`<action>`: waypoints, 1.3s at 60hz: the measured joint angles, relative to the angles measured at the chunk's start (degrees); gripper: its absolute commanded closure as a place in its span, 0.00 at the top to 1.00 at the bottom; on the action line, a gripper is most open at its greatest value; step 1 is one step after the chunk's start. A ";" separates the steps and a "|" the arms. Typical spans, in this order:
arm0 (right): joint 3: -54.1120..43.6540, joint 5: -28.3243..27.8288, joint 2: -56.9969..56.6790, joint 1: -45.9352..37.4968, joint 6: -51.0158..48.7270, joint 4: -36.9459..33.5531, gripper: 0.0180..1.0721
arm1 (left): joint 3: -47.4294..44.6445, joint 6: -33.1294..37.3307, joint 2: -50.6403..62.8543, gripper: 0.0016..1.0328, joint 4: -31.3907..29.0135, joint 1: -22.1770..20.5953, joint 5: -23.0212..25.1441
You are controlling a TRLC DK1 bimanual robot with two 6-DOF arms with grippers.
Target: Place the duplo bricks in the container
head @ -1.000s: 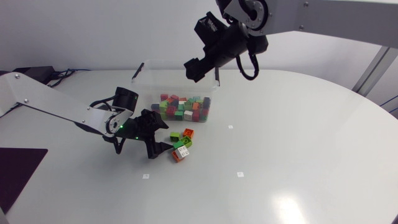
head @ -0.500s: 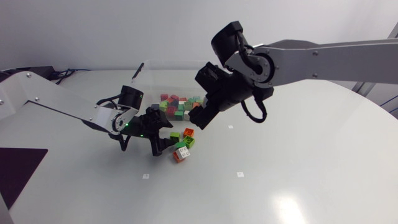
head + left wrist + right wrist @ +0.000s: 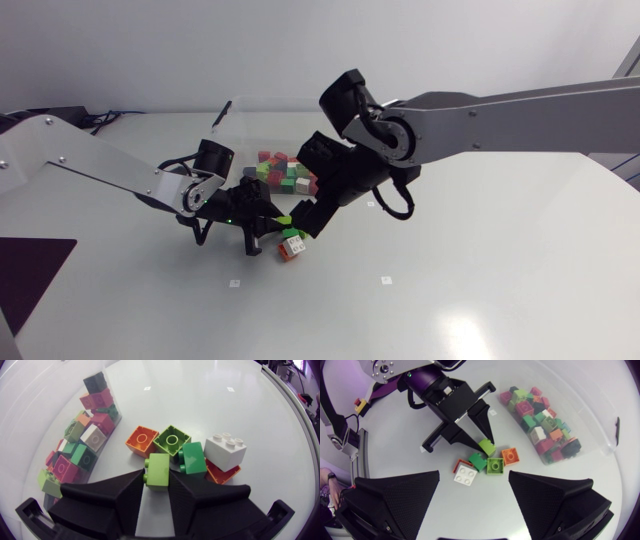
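You have a lime-green brick (image 3: pixel 158 470) pinched between the two fingers of your left end effector (image 3: pixel 156 479), which is closed narrowly on it from both sides, low over the desk (image 3: pixel 480 260). Just ahead of that brick lies a small cluster of loose bricks: an orange brick (image 3: pixel 141 441) touching an olive-green brick (image 3: pixel 172 440), a dark green brick (image 3: pixel 192 457) right beside the held one, and a white brick (image 3: pixel 226 450) sitting on a flat orange-red piece (image 3: pixel 220 474) (only its edges show).

The clear container (image 3: pixel 600 446) stands near the cluster behind it at the back of the desk, already holding a heap of red, green, white, orange and dark bricks (image 3: pixel 540 420).

Your right end effector (image 3: pixel 474 480) hangs above the loose cluster with its fingers spread wide, holding nothing. In the head view it sits very close to the left end effector's tips, its arm coming in from the right and reaching past the container's front.
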 measured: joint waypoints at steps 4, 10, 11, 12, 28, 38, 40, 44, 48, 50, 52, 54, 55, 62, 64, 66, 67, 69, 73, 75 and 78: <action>0.00 -2.27 1.42 -0.13 0.00 -1.22 0.95 | -0.94 0.46 -0.79 0.21 -0.20 0.00 -0.02; 0.00 -4.26 3.52 -0.28 0.02 -2.82 0.95 | -2.73 0.83 -2.32 0.21 -0.57 0.04 0.00; 0.00 -4.44 3.85 -0.31 0.02 -2.89 0.95 | -2.95 0.83 -2.54 0.21 -0.61 0.07 0.00; 0.04 -4.52 4.28 -0.33 0.09 -3.04 0.95 | -3.21 0.83 -2.80 0.21 -0.70 0.13 0.00; 3.02 -6.14 9.11 -0.74 2.23 -4.15 0.93 | -7.50 0.83 -11.21 0.21 -1.55 3.58 0.00; 5.16 -6.19 11.26 -0.92 3.21 -5.42 0.93 | -9.18 0.83 -16.24 0.21 -2.40 6.71 0.72; 5.68 -6.29 11.74 -0.92 3.23 -5.88 0.93 | -9.44 0.83 -17.31 0.21 -2.75 7.39 0.90; 6.64 -6.80 12.68 -0.92 3.30 -6.69 0.93 | -9.73 0.81 -19.26 0.21 -3.43 8.52 1.05; 7.85 -7.34 13.55 -0.94 3.48 -8.11 0.91 | -9.81 0.72 -21.55 0.21 -4.13 9.46 1.11; 8.37 -7.50 13.92 -1.01 3.48 -8.70 0.90 | -9.81 0.52 -22.84 0.21 -4.50 9.88 1.25; 8.76 -7.63 14.16 -1.03 3.48 -8.96 0.90 | -9.81 0.35 -24.13 0.21 -4.74 10.21 1.42; 9.25 -7.65 14.47 -1.09 3.48 -9.16 0.90 | -9.81 0.11 -25.35 0.21 -4.92 10.47 1.53; 9.44 -7.65 14.60 -1.11 3.50 -9.27 0.90 | -9.81 -0.07 -25.88 0.21 -4.94 10.56 1.55; 11.17 -7.69 16.17 -1.18 3.87 -10.60 0.89 | -9.79 -1.64 -29.48 0.21 -5.14 11.41 2.40; 11.63 -7.69 16.70 -1.18 3.89 -10.88 0.88 | -9.73 -2.27 -30.10 0.21 -5.31 11.65 2.45; 12.09 -7.72 17.31 -1.18 3.91 -11.26 0.87 | -9.64 -2.64 -30.71 0.21 -5.57 11.82 2.58; 12.28 -7.69 17.55 -1.16 3.91 -11.45 0.86 | -9.64 -2.69 -30.84 0.21 -5.62 11.91 2.62; 12.46 -7.76 18.05 -1.14 4.02 -11.74 0.86 | -9.57 -3.41 -31.23 0.21 -5.81 12.07 2.60; 12.76 -7.82 18.64 -1.14 4.17 -12.33 0.86 | -9.35 -4.20 -31.58 0.21 -6.10 12.13 2.62; 13.16 -7.80 19.04 -1.11 4.28 -12.72 0.84 | -9.18 -4.98 -31.71 0.21 -6.12 12.13 2.64; 13.68 -7.82 19.54 -1.11 4.31 -12.94 0.78 | -8.76 -6.01 -31.80 0.21 -6.16 12.13 2.73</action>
